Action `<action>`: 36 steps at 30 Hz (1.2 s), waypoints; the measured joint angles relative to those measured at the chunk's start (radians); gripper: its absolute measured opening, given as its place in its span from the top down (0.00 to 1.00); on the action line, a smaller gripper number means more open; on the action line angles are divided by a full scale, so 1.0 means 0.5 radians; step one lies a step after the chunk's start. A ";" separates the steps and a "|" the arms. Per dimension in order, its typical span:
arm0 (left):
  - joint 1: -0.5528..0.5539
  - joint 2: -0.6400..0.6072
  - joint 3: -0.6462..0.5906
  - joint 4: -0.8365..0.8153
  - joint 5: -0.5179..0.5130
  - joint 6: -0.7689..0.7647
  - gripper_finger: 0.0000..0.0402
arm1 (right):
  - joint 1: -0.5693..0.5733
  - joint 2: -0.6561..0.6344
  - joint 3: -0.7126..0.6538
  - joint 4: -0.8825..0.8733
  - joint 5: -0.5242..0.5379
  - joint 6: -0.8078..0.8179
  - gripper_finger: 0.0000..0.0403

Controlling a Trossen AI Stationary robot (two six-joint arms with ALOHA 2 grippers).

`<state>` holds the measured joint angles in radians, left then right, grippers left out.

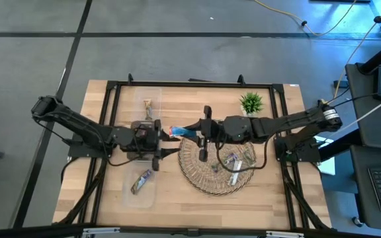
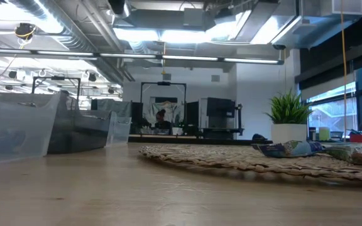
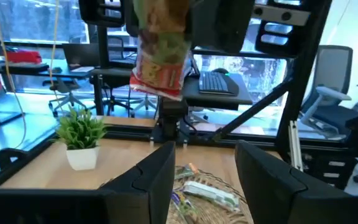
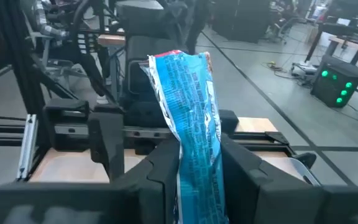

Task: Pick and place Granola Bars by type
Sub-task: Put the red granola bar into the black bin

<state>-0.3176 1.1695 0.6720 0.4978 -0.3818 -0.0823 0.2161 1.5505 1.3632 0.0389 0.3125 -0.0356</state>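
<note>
My right gripper (image 1: 196, 130) is over the middle of the table, shut on a bright blue granola bar (image 4: 188, 106); the bar's other face (image 3: 160, 53) is red and green. My left gripper (image 1: 159, 137) faces it from the table's left, open, its fingers (image 3: 160, 180) apart and touching nothing. More bars (image 1: 233, 162) lie flat on a round woven mat (image 1: 204, 175). A purple bar (image 1: 141, 180) lies in a clear tray near the front. A gold bar (image 1: 149, 106) lies in a clear tray farther back. My right gripper pinches the blue bar's rear end (image 4: 194, 171) between its two fingers (image 4: 160, 171), coming level from the table's right, the fingers along the bar. The bar's free end (image 4: 176, 62) sticks out past the fingertips toward the left gripper. It is lifted clear of the table.
A small potted plant (image 1: 251, 102) stands at the far right beside the mat. A black frame (image 1: 111, 89) borders the wooden table. The clear trays (image 2: 17, 129) stand on the table's left half. Bare wood shows at the near edge, in front of the mat.
</note>
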 joint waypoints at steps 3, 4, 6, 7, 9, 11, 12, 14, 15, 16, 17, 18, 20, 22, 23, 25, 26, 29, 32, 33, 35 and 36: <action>0.011 0.023 0.000 0.037 0.012 0.001 0.61 | 0.039 0.000 0.000 0.008 0.000 0.001 0.75; 0.011 0.023 0.000 0.044 0.021 0.001 0.61 | 0.056 0.000 0.000 0.005 0.000 0.001 0.75; 0.006 0.023 0.000 0.047 0.034 0.001 0.61 | 0.094 0.000 0.000 0.000 -0.001 0.001 0.75; 0.005 0.023 0.000 0.046 0.046 0.001 0.61 | 0.111 0.000 0.000 0.000 -0.001 0.001 0.75; 0.004 0.023 0.000 0.051 0.087 0.001 0.61 | 0.141 0.000 0.000 -0.002 -0.002 0.000 0.75; 0.005 0.023 0.000 0.068 0.132 0.001 0.62 | 0.155 0.000 0.000 -0.011 -0.002 0.000 0.75; 0.004 0.023 0.000 0.079 0.142 0.001 0.62 | 0.161 0.000 0.000 -0.010 -0.001 0.000 0.75; 0.004 0.023 0.000 0.115 0.144 0.000 0.62 | 0.165 0.000 0.000 -0.010 0.000 0.000 0.75; 0.004 0.023 0.000 0.135 0.145 0.001 0.62 | 0.165 0.000 0.000 -0.011 0.000 0.000 0.75; 0.004 0.023 0.000 0.153 0.144 0.003 0.62 | 0.166 0.000 0.000 -0.013 0.000 0.000 0.75; 0.004 0.023 0.000 0.160 0.144 0.020 0.62 | 0.166 0.000 0.000 -0.014 0.000 0.000 0.75; 0.004 0.023 0.000 0.165 0.143 0.050 0.62 | 0.165 0.000 0.000 -0.014 0.000 0.000 0.75; 0.005 0.023 0.000 0.165 0.143 0.128 0.62 | 0.165 0.000 0.000 -0.014 0.000 0.000 0.75; 0.004 0.023 0.000 0.165 0.144 0.192 0.62 | 0.165 0.000 0.000 -0.015 0.000 0.000 0.75; 0.004 0.023 0.000 0.165 0.144 0.204 0.62 | 0.165 0.000 0.000 -0.015 0.000 0.000 0.75; 0.004 0.023 0.000 0.165 0.144 0.208 0.62 | 0.165 0.000 0.000 -0.015 0.000 0.000 0.75; 0.004 0.023 0.000 0.165 0.144 0.208 0.62 | 0.165 0.000 0.000 -0.015 0.000 0.000 0.75; 0.005 0.023 0.000 0.165 0.144 0.208 0.62 | 0.165 0.000 0.000 -0.015 0.000 0.000 0.75; 0.004 0.023 0.000 0.165 0.141 0.208 0.62 | 0.165 0.000 0.000 -0.015 0.000 0.000 0.75; 0.005 0.023 0.000 0.165 0.138 0.209 0.62 | 0.165 0.000 0.000 -0.015 0.000 -0.001 0.75; 0.005 0.023 0.000 0.165 0.135 0.229 0.62 | 0.165 0.000 0.000 -0.015 0.000 -0.001 0.75; 0.005 0.023 0.000 0.165 0.134 0.269 0.62 | 0.165 0.000 0.000 -0.015 0.000 -0.001 0.75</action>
<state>-0.3153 1.1809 0.6720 0.5800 -0.3145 0.0522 0.2989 1.5505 1.3632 0.0315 0.3126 -0.0360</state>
